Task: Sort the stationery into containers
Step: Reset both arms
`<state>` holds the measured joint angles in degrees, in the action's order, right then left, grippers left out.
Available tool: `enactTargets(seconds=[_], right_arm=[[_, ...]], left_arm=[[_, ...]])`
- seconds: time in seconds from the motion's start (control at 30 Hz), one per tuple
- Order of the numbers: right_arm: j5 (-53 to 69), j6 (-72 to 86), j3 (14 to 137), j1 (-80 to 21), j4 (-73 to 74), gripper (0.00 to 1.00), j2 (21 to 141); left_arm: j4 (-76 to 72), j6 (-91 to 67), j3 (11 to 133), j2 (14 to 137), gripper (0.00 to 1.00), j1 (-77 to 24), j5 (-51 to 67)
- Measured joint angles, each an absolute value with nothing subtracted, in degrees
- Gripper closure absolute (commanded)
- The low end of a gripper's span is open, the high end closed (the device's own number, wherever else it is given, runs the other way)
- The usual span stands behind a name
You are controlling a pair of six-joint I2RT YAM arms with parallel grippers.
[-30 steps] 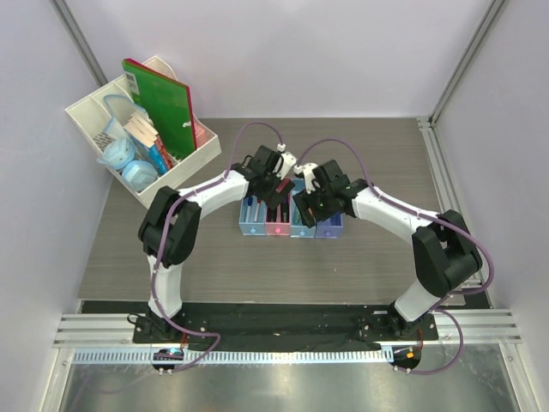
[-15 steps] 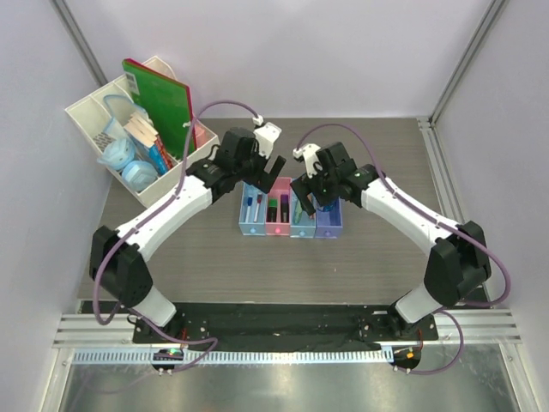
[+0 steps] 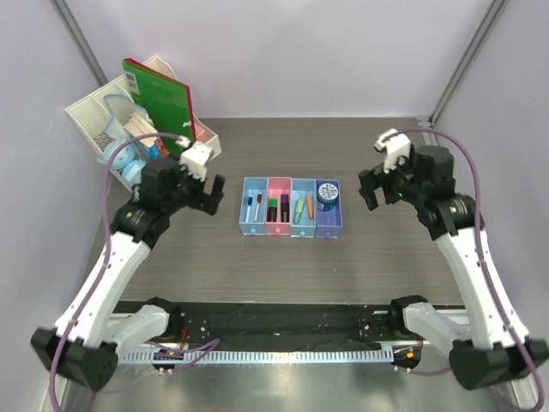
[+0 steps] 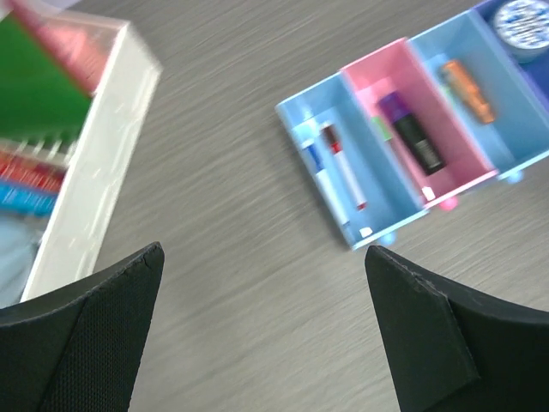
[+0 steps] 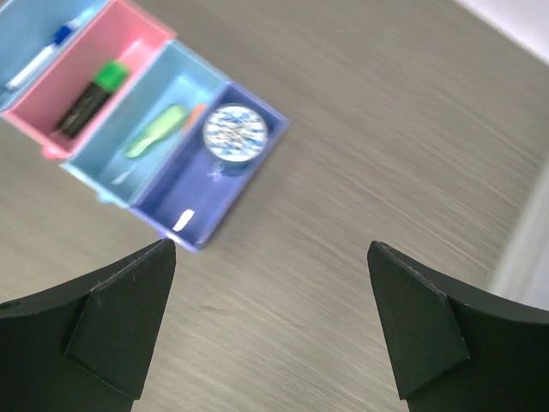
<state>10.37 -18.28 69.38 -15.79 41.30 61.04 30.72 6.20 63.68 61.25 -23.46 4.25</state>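
The containers point(image 3: 280, 228) are a joined row of blue, pink, blue and purple bins in the middle of the table. A blue-white pen point(image 4: 315, 165) and a red-white pen point(image 4: 344, 167) lie in the left blue bin. The pink bin point(image 4: 446, 172) holds a purple-black marker point(image 4: 413, 135) and a green-capped one point(image 5: 93, 93). The second blue bin has a green marker point(image 5: 154, 131) and an orange marker point(image 4: 467, 86). A round tub point(image 5: 235, 131) sits in the purple bin point(image 5: 202, 193). My left gripper point(image 3: 207, 194) point(image 4: 262, 251) is open and empty, left of the row. To the right of the row, my right gripper point(image 3: 367, 190) point(image 5: 270, 247) is also open and empty.
A white desk organiser point(image 3: 86, 112) stands at the back left, just behind my left gripper, with a green notebook point(image 3: 159, 103) and pale blue rolls point(image 3: 129, 167) in it. Grey walls close in on both sides, and a metal rail point(image 3: 437, 163) runs along the right.
Both arms have pulled back from over the bins, the left one leftward and the right one rightward. The right gripper's jaws have spread wider. The tub in the purple bin is now uncovered.
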Motion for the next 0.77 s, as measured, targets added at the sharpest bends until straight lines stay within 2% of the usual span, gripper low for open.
enactTargets(seconds=[0.17, 0.4, 0.77], right_arm=[[15.8, -21.9, 58.0, -2.4, 39.2, 0.0, 49.3], [16.4, -21.6, 42.3, 2.5, 33.4, 0.0, 47.6], [14.3, -17.8, 40.8, 4.4, 25.9, 0.0, 41.1]], left_arm=[[30.3, 8.0, 53.0, 49.0, 0.0, -14.8, 7.5], [27.2, 8.3, 41.2, 46.4, 0.0, -10.8, 8.0], [21.8, 5.9, 39.8, 47.8, 0.0, -6.4, 10.0]])
